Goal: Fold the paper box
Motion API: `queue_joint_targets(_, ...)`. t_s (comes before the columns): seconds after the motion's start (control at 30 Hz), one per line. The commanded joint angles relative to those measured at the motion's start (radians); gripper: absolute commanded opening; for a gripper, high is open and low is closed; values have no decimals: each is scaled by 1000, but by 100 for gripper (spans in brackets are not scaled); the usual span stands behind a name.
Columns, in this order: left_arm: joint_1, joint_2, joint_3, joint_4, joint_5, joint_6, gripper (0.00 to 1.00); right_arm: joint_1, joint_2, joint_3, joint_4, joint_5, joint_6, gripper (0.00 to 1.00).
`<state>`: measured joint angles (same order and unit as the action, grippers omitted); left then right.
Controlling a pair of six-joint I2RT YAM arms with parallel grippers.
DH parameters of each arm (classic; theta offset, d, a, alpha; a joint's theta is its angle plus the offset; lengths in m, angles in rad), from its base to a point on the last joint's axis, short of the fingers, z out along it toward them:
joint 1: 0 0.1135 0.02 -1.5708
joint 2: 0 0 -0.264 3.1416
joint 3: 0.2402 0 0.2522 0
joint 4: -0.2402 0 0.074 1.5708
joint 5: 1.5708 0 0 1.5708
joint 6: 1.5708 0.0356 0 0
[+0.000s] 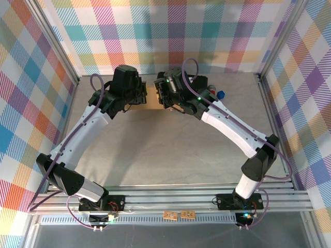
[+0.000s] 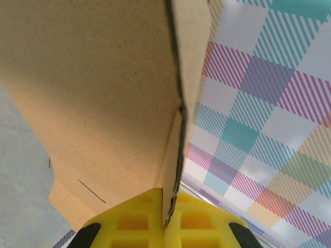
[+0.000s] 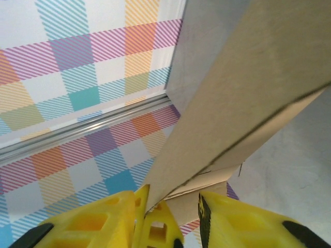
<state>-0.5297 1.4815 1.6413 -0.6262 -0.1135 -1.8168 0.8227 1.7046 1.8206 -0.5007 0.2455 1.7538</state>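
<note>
The paper box (image 1: 150,105) is plain brown cardboard, held up above the far middle of the table, mostly hidden under both wrists. My left gripper (image 1: 141,96) reaches it from the left. In the left wrist view the left gripper (image 2: 168,201) is shut on the thin edge of an upright panel of the paper box (image 2: 103,93). My right gripper (image 1: 161,93) meets it from the right. Seen from the right wrist, the right gripper (image 3: 173,195) stands open around folded flaps of the paper box (image 3: 243,88), its yellow fingers (image 3: 227,217) close on either side.
A small blue and red object (image 1: 221,94) lies on the table behind the right arm. Checked walls and metal rails (image 1: 269,98) close in the table at the back and sides. Two small brown tags (image 1: 178,215) sit on the front rail.
</note>
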Motion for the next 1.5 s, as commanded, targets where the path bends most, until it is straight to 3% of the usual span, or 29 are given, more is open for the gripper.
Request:
queue_joint_targets(0.0, -15, -38, -15, 80, 90, -26, 0, -11, 21, -25, 94, 17, 26, 35)
queue_joint_targets(0.37, -15, -67, -48, 95, 106, -38, 0, -14, 100, 32, 136, 37, 55, 29)
queue_joint_targets(0.47, -13, -73, -52, 97, 108, -38, 0, -14, 111, 40, 136, 54, 61, 24)
queue_joint_targets(0.6, -5, -91, -48, 82, 105, -14, 0, -14, 93, 24, 131, 88, 60, 8)
queue_joint_targets(0.77, 17, -134, -68, 72, 90, 12, 0, -16, 43, 9, 108, 110, 53, 14)
queue_joint_targets(0.97, 14, -116, -86, 151, 138, -19, 0, -16, 25, -1, 127, 121, 48, 0)
queue_joint_targets(1.0, 14, -115, -82, 155, 141, -22, 5, -16, 18, -9, 128, 129, 52, 0)
queue_joint_targets(1.1, 24, -133, -72, 138, 137, -22, 37, -22, -9, -23, 100, 141, 40, 0)
queue_joint_targets(1.2, 65, -162, -61, 78, 141, -1, 53, -45, -38, -25, 44, 108, 23, 0)
queue_joint_targets(1.33, 112, -189, -123, 120, 187, -13, 53, -89, -58, -24, -2, 18, 7, 0)
queue_joint_targets(1.47, 131, -199, -155, 150, 193, -19, 43, -119, -60, 5, -49, -31, -21, 0)
